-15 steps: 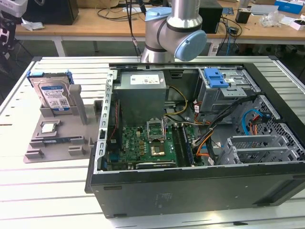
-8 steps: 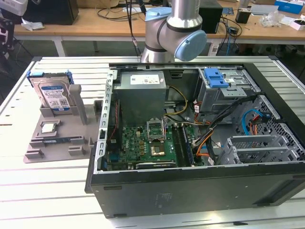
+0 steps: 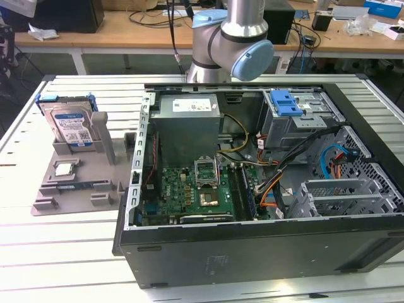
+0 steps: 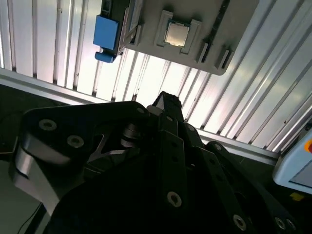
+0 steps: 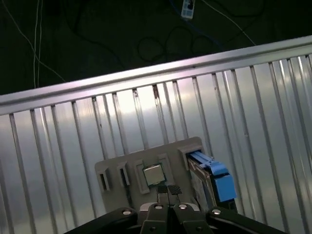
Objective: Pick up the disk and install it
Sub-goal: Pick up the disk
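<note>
The disk (image 3: 71,126) is a silver drive with a blue-and-white label in a blue bracket. It stands upright in a grey holder (image 3: 82,183) on the table, at the exterior view's left. Both wrist views show it from well above, as a blue bracket end (image 5: 217,179) (image 4: 107,31) on the holder's edge. My gripper (image 5: 168,189) (image 4: 165,100) hangs high over the slatted table, apart from the disk, with its fingers together and nothing between them. The arm (image 3: 230,44) rises behind the computer case.
An open computer case (image 3: 265,189) lies on the table at the exterior view's right, with a grey drive cage (image 3: 297,120) and blue latch (image 3: 285,103) at its far side. A small square chip (image 3: 65,168) (image 5: 152,174) (image 4: 176,34) sits in the holder. Desks with cables stand behind.
</note>
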`<state>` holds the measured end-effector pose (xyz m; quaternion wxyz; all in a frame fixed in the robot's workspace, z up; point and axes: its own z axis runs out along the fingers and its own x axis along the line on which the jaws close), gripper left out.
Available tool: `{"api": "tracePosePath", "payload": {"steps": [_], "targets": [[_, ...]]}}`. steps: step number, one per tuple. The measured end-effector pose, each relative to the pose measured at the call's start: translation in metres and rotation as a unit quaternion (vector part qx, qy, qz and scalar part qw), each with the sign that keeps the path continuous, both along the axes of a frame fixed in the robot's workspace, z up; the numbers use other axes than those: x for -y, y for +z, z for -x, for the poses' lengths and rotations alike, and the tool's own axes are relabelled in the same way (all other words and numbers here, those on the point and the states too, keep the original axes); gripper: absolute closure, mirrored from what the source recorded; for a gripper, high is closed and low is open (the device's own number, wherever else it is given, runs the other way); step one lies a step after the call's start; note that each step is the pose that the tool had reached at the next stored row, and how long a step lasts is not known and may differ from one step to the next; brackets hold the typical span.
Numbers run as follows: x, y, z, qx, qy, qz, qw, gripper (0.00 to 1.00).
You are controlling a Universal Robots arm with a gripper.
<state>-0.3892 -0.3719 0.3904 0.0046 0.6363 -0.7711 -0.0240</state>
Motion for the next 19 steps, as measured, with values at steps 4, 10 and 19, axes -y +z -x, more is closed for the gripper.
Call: {"api": "tracePosePath", "payload": {"steps": [4,10,19], "targets": [[0.0000,0.0000,-0.0002,0.0000,0.029,0.0000,0.9996,0.89],[-0.0001,0.0000,-0.0007,0.0000,0.086,0.0000,0.9963,0.89],[-0.0001,0.0000,-0.0010,0.0000,0.158,0.0000,0.9875,0.89]]}}
